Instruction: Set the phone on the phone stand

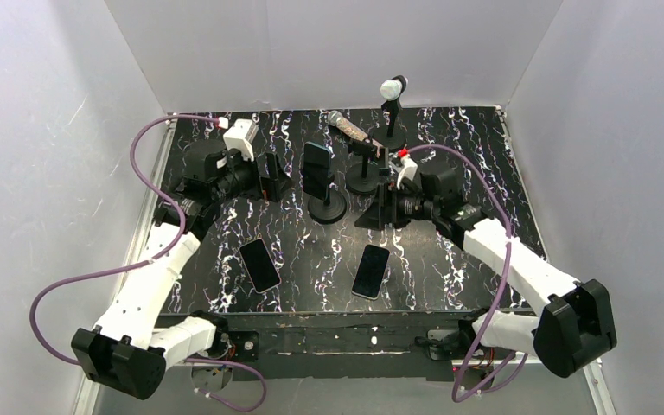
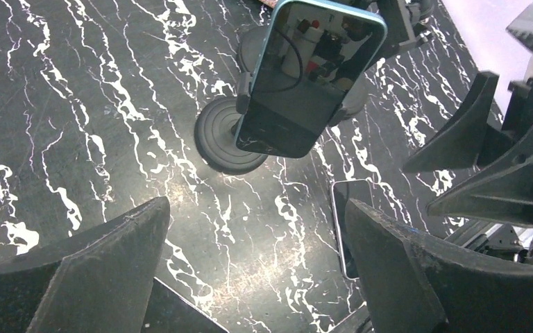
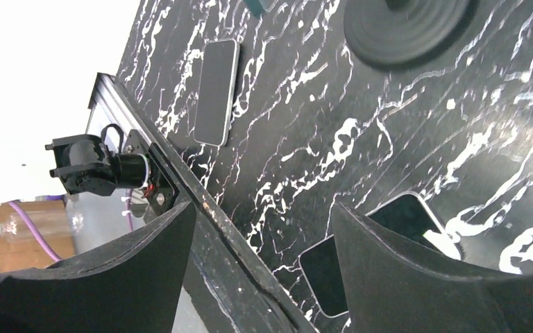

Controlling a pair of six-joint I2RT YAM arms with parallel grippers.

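One phone (image 1: 316,169) stands upright on the black phone stand (image 1: 327,209) at mid-table; the left wrist view shows its dark screen (image 2: 298,83) above the round base (image 2: 222,142). Two more phones lie flat near the front edge, one on the left (image 1: 259,264) and one on the right (image 1: 371,271). My left gripper (image 1: 275,177) hangs just left of the stand, open and empty (image 2: 257,208). My right gripper (image 1: 382,206) sits just right of the stand, also open and empty (image 3: 264,208). In the right wrist view its finger partly covers the right flat phone (image 3: 319,280).
Two microphones on stands are at the back, one tilted (image 1: 348,130) and one upright (image 1: 392,88). White walls close in the table on three sides. The table's metal front edge (image 3: 201,201) shows at a slant in the right wrist view. The left flat phone (image 3: 216,91) lies near that edge.
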